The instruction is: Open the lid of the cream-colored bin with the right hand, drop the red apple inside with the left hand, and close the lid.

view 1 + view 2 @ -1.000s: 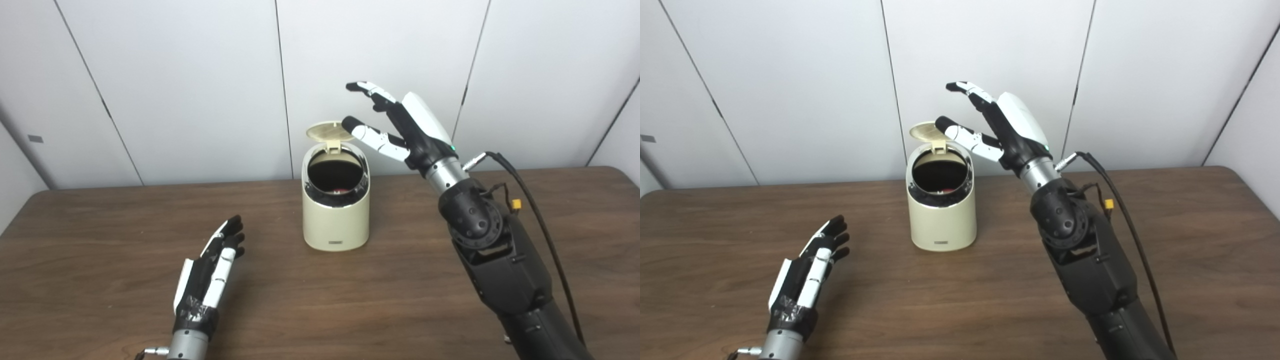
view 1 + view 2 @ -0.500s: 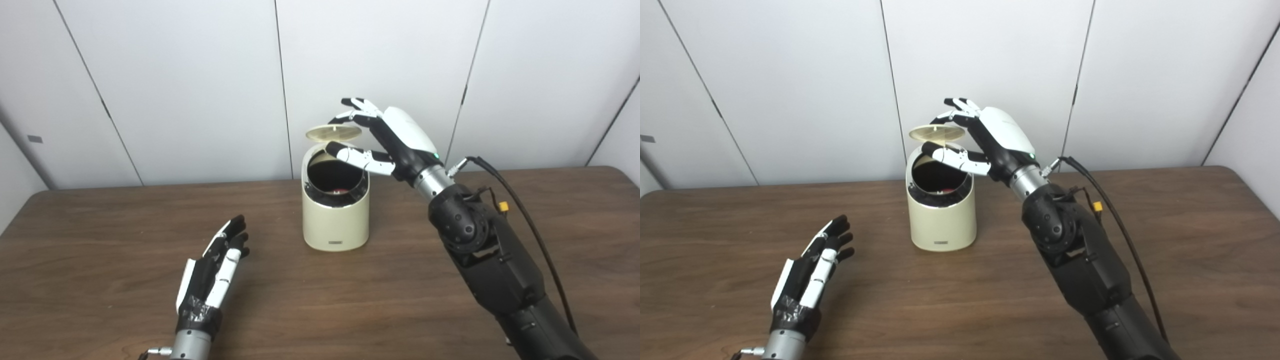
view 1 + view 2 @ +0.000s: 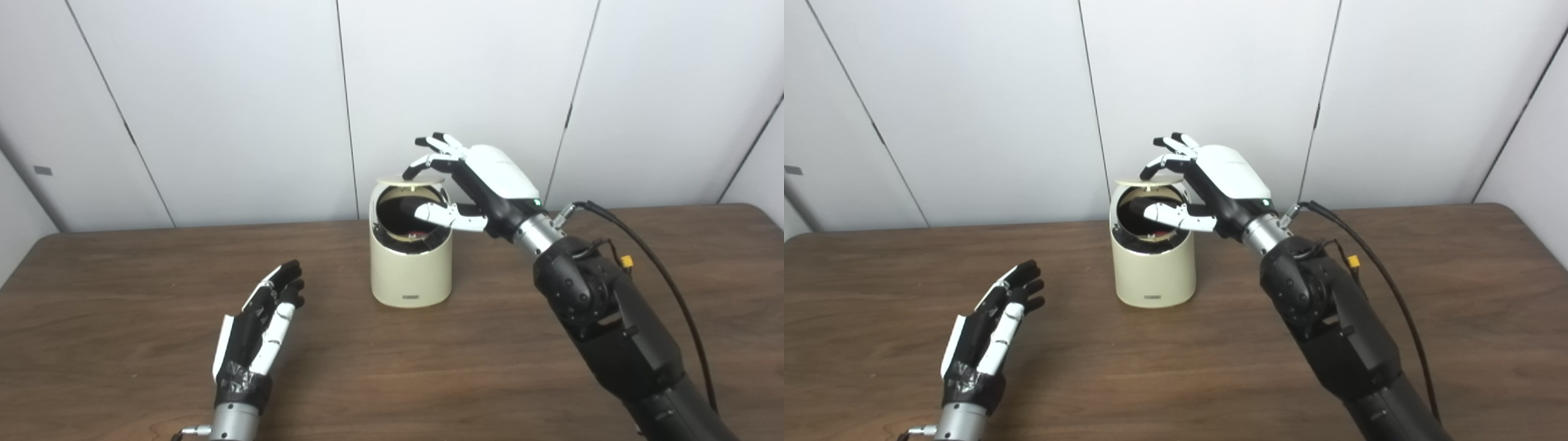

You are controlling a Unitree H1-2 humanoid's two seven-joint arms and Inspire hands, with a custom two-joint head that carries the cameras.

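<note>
White wall panels back a brown table (image 3: 490, 380). At twelve o'clock, right hand (image 3: 484, 184), fingers spread, presses the bin (image 3: 410, 269) lid (image 3: 409, 180) half-down; apple barely visible. Left hand (image 3: 260, 331) rests empty, fingers apart.

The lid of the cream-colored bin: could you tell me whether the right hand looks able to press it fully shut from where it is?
Probably yes. The right hand is directly above the lid, its fingers on it; only its thumb crosses the opening.
</note>
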